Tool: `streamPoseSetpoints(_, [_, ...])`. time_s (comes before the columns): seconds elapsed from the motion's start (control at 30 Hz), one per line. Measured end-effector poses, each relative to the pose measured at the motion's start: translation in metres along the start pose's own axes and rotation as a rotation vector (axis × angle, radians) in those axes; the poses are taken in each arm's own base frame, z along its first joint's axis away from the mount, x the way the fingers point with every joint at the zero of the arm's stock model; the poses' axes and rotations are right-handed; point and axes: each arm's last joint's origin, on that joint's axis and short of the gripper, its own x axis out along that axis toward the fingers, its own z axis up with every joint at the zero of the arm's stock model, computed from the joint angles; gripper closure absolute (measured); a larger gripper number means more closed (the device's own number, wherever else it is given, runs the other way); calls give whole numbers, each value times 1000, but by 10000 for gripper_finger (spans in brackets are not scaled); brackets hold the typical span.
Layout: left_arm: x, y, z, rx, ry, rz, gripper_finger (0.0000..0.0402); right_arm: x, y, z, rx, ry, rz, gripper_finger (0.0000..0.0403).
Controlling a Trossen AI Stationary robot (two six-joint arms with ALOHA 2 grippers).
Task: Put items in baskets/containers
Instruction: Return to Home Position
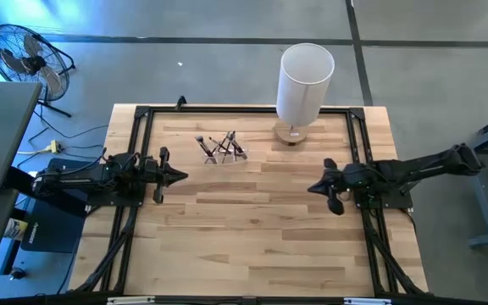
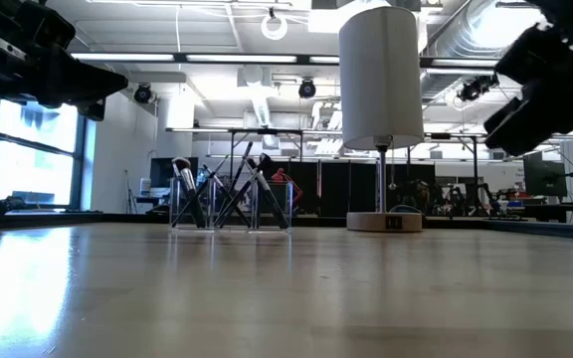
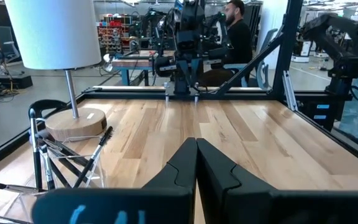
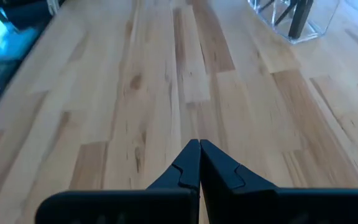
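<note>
wooden slat table (image 1: 252, 237) bears thin dark brushes (image 1: 221, 147) in clear holder (image 2: 229, 211).

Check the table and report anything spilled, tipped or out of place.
Nothing stands out. The brushes lean upright inside the clear organizer beside the white lamp, which stands straight. No brush lies loose on the table. The left claw and right claw are shut and empty, at opposite sides.
</note>
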Motion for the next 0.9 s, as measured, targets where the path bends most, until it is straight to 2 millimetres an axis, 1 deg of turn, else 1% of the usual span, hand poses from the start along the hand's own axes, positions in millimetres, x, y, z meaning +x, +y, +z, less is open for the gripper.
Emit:
streamPoseSetpoints(0.17, [0, 0, 0, 0, 0, 0, 401, -11, -6, -18, 30, -31, 0, 403])
streamPoseSetpoints(0.37, [0, 0, 0, 0, 0, 0, 401, -21, -9, -26, 19, -115, 31, 403])
streamPoseSetpoints(0.63, [0, 0, 0, 0, 0, 1, 401, -36, -9, -22, -26, -277, 30, 403])
streamPoseSetpoints(0.9, [0, 0, 0, 0, 0, 3, 401, -34, -10, -23, -43, -256, 11, 403])
